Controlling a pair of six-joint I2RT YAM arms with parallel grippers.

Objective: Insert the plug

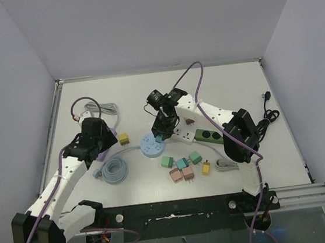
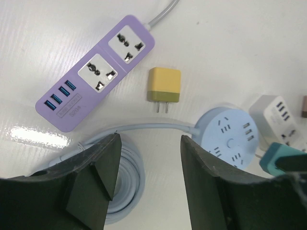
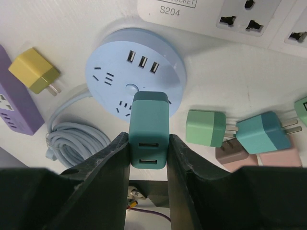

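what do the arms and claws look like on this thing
The left arm and right arm both have white shells with bulky black joint housings. A thin purple cable loops along each. The left claw and right claw are each a pair of matte black wedges with flat inner faces. I see no markings on them.

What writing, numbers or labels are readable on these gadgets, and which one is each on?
"S204": on the white power strip.
"...OCKET": just above it, cut off by the picture's edge.
Unreadable: a small blurred label beside the USB ports of the purple power strip.
None seen on the teal plug.
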